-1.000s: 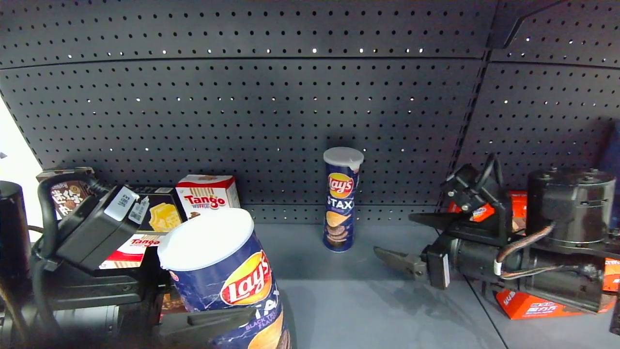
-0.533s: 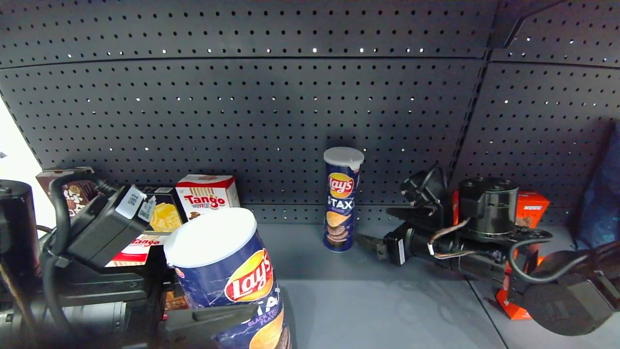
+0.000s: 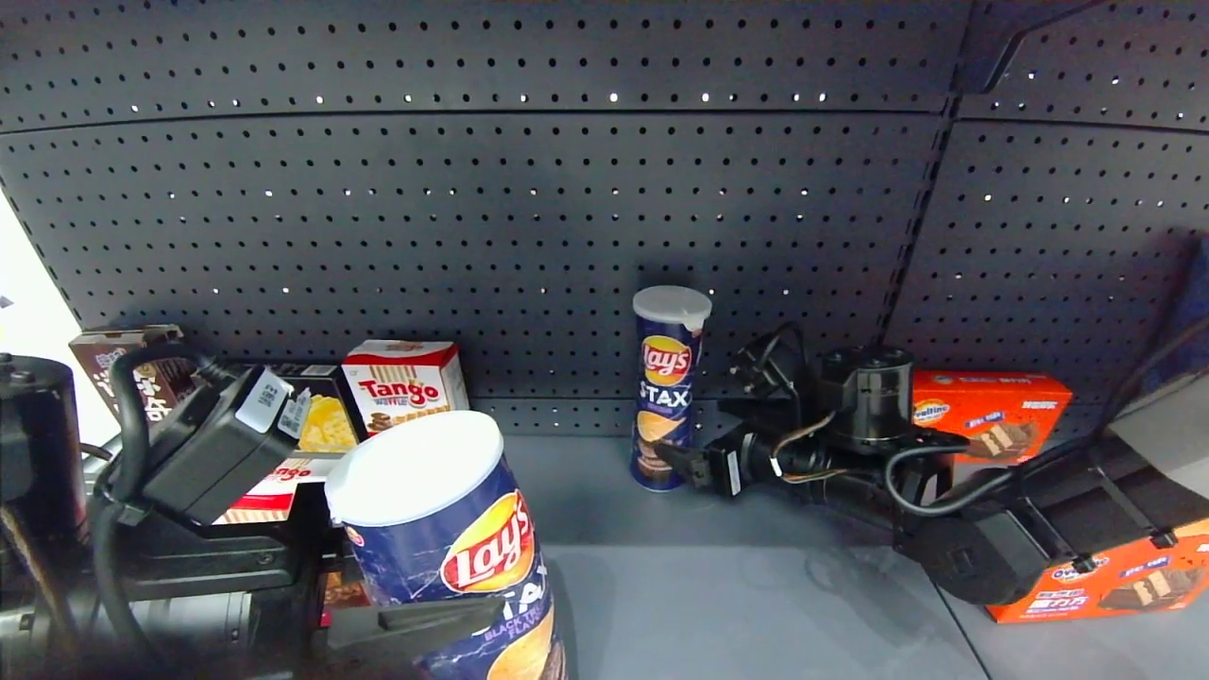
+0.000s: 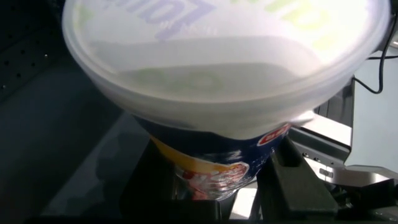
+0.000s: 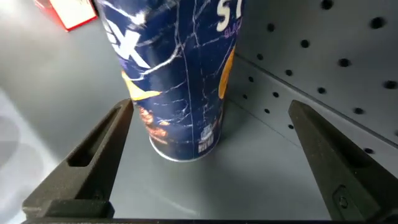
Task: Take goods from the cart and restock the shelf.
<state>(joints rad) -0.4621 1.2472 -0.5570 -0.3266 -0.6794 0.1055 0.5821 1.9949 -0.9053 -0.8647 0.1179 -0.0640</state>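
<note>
A tall blue chips can (image 3: 669,387) with a white lid stands upright on the grey shelf (image 3: 718,586), close to the pegboard back wall. My right gripper (image 3: 674,459) is at its base, open. In the right wrist view the can (image 5: 180,81) stands just ahead of the gap in the right gripper (image 5: 211,180), and both fingers (image 5: 93,162) are clear of it. A second, identical chips can (image 3: 444,548) is held tilted at the lower left, with my left gripper (image 3: 416,619) shut on its body. Its white lid (image 4: 224,68) looms over the left gripper (image 4: 214,186).
Red and white wafer boxes (image 3: 406,382), a yellow-printed box (image 3: 321,420) and a brown box (image 3: 132,378) crowd the shelf's left. Orange boxes (image 3: 992,411) (image 3: 1105,576) lie on the right behind and under my right arm. Bare shelf floor lies between the two cans.
My right arm has swung left and deeper into the shelf, bringing its open gripper from mid-shelf up to the standing can's base. The held can barely shifted.
</note>
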